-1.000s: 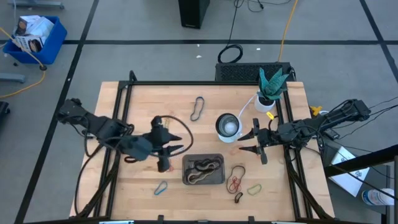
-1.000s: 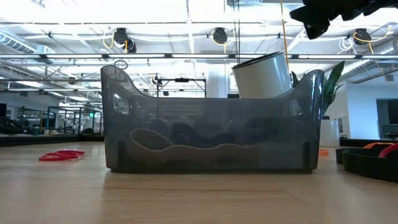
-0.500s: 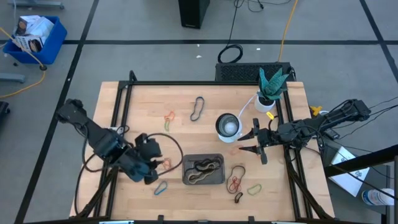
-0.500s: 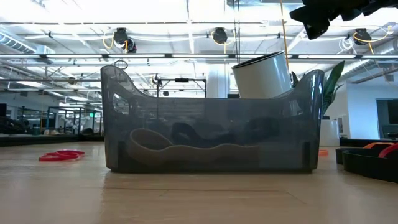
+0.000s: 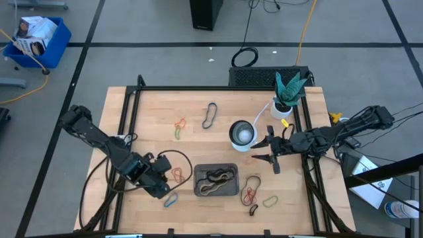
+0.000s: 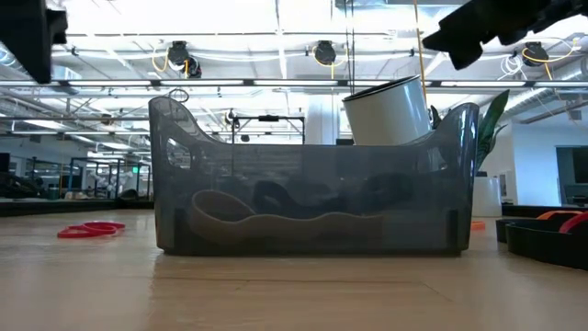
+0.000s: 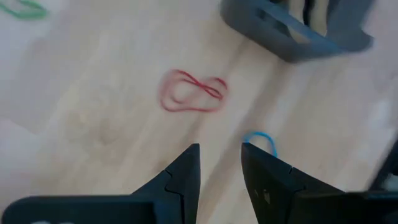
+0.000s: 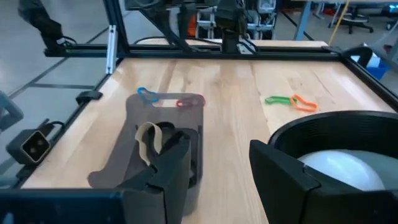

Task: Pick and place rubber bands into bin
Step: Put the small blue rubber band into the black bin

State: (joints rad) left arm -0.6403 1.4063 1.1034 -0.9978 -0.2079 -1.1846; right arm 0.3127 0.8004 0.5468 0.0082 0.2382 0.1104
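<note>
The dark grey bin [image 5: 216,180] stands near the table's near edge and holds tan and dark rubber bands [image 5: 213,178]. My left gripper [image 5: 166,187] hovers left of the bin, open and empty. In the left wrist view a red band [image 7: 189,92] lies flat on the wood ahead of its fingers, and a blue band [image 7: 258,138] lies by one fingertip. My right gripper [image 5: 269,151] waits open and empty right of the round cup [image 5: 241,133]. More bands lie loose: black [image 5: 210,114], orange and green [image 5: 178,125], and red [image 5: 250,193].
A potted plant [image 5: 288,92] stands at the far right corner. A green band [image 5: 269,200] and a small dark band [image 5: 253,209] lie near the front right. Black cables [image 5: 178,155] trail from the left arm over the table. Bare wood shows at the far left.
My left gripper has gone from the table's middle toward the near and left edges, turning as it went, and now hangs over the red and blue bands left of the bin. Its arm now shows at the low view's top left.
</note>
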